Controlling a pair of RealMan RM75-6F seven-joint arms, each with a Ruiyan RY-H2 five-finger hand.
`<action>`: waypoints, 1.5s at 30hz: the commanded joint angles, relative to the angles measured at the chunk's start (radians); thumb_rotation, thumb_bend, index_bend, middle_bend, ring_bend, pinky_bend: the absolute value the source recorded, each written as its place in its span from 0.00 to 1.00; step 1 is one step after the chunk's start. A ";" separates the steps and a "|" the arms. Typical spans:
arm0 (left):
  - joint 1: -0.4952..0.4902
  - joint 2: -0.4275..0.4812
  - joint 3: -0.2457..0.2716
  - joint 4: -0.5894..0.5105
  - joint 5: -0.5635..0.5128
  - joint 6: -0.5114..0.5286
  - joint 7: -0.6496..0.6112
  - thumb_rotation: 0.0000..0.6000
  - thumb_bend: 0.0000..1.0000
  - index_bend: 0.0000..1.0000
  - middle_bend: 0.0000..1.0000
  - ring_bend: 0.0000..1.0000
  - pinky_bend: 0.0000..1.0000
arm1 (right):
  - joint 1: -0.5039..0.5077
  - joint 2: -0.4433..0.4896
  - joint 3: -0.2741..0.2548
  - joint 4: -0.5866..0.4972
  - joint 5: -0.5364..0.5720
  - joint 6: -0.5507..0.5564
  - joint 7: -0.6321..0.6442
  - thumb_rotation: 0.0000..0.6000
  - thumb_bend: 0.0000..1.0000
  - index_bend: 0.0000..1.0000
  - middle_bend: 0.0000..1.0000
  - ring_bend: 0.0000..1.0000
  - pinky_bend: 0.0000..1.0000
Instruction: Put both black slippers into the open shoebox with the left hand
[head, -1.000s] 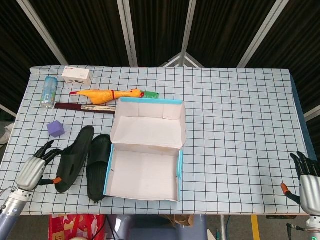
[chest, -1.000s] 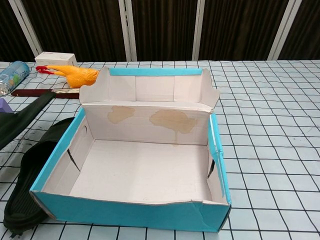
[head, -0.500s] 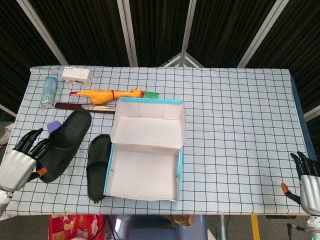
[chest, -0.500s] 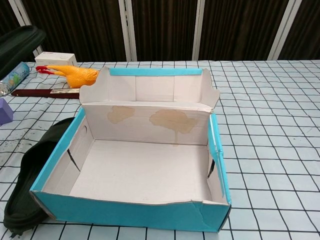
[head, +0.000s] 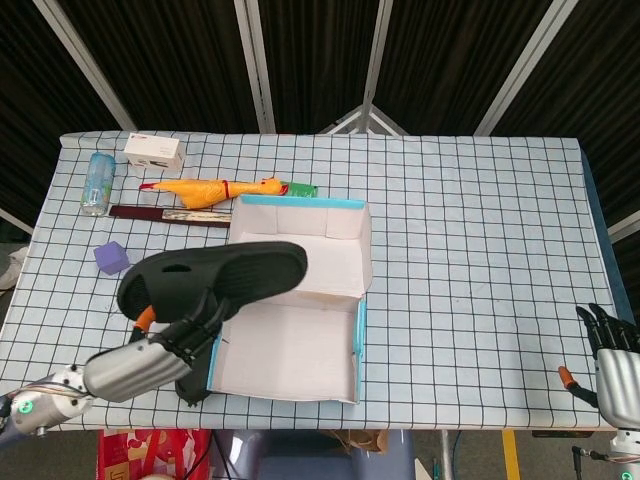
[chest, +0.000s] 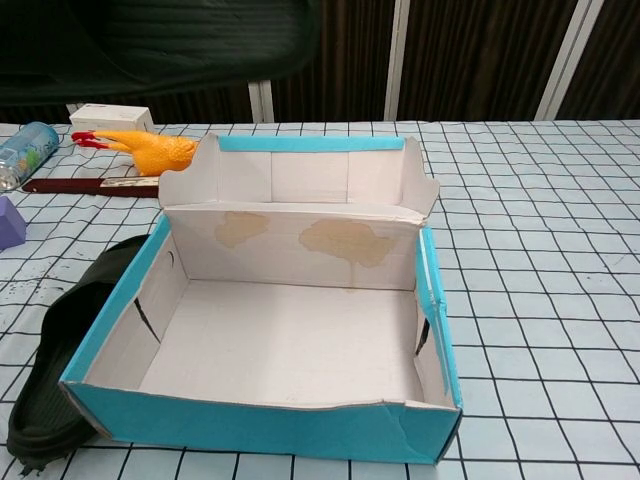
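My left hand (head: 150, 360) holds one black slipper (head: 215, 280) lifted high over the left part of the open shoebox (head: 290, 355); in the chest view that slipper (chest: 150, 45) fills the top left above the box (chest: 270, 420). The second black slipper (chest: 55, 350) lies flat on the table against the box's left wall, mostly hidden by my hand in the head view. The box is empty inside. My right hand (head: 612, 365) rests at the table's front right corner, fingers apart, holding nothing.
A yellow rubber chicken (head: 215, 190), a dark flat stick (head: 165, 214), a white small box (head: 153, 152), a plastic bottle (head: 97, 182) and a purple cube (head: 111, 258) lie left and behind the shoebox. The box lid (head: 300, 245) stands up at the back.
My left hand has carried the slipper up and rightward, from the table's left edge to above the shoebox. The other slipper and my right hand stayed put.
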 joint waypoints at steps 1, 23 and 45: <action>-0.148 0.072 -0.068 -0.100 0.114 -0.244 0.067 1.00 0.45 0.55 0.53 0.11 0.17 | -0.003 0.002 -0.001 0.000 -0.004 0.005 0.006 1.00 0.25 0.14 0.12 0.17 0.14; -0.274 -0.195 -0.028 0.068 0.190 -0.318 0.115 1.00 0.49 0.55 0.56 0.11 0.17 | -0.013 0.024 -0.003 0.006 -0.012 0.013 0.073 1.00 0.25 0.14 0.12 0.17 0.14; -0.169 -0.533 0.103 0.733 0.299 0.319 0.059 1.00 0.52 0.58 0.56 0.11 0.16 | -0.008 0.027 -0.006 0.002 -0.009 -0.003 0.077 1.00 0.25 0.14 0.12 0.17 0.14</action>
